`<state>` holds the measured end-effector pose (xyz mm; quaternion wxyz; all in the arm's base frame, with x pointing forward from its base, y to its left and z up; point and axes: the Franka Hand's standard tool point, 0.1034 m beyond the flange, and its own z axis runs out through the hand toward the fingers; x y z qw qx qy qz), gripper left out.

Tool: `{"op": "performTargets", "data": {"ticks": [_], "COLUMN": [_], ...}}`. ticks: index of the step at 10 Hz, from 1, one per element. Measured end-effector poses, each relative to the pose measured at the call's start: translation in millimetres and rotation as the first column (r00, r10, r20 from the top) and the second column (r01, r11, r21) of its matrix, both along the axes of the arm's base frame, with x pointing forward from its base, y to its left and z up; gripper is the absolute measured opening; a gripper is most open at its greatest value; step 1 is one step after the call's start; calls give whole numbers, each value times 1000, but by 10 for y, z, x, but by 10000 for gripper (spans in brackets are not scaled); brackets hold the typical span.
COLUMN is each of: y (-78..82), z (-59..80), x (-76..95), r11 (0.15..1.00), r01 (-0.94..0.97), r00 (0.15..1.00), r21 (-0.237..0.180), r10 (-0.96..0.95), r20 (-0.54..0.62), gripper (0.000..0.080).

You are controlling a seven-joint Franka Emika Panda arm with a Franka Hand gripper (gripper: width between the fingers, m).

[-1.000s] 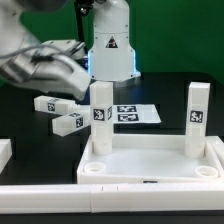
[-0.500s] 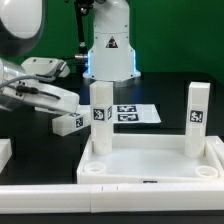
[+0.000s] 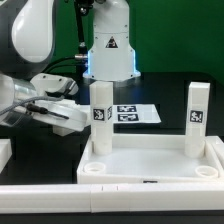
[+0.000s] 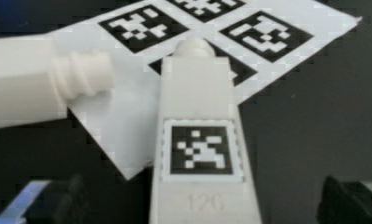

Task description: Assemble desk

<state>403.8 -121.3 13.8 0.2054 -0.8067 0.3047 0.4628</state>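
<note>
gripper (image 4: 197,198) wide open, holding nothing, jaws either side of lying leg (image 4: 201,140) | loose leg (image 4: 50,80) beside | tabletop (image 3: 150,160) far corners: standing leg (image 3: 100,122), second standing leg (image 3: 196,118)

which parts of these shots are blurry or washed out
Exterior view: the robot arm is slightly soft, as are the tabletop and the standing leg, their white nearly washed out. Wrist view: the lying leg looks slightly soft, and the dark fingertips are out of focus.

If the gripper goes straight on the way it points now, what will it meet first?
Probably the loose white leg, lying centred straight ahead of the open gripper; how far off is unclear.
</note>
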Motion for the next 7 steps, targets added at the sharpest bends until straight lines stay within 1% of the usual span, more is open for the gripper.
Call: {"op": "performTargets", "data": {"ticks": [1, 2, 3, 4, 5, 6, 7], "y": [-1, -1, -1, -2, -2, -17, -37], "z": [4, 2, 2, 2, 2, 36, 222], "x": [2, 0, 0, 0, 0, 26, 123], "r11": [1000, 1000, 1000, 1000, 1000, 1000, 1000], "r01": [0, 0, 0, 0, 0, -9, -28], "r00": [1000, 1000, 1000, 1000, 1000, 1000, 998], "r21": [0, 0, 0, 0, 0, -2, -2], "r10": [0, 0, 0, 0, 0, 9, 29], "r20": [0, 0, 0, 0, 0, 8, 48], "gripper": [649, 553, 553, 351, 282, 282, 282]}}
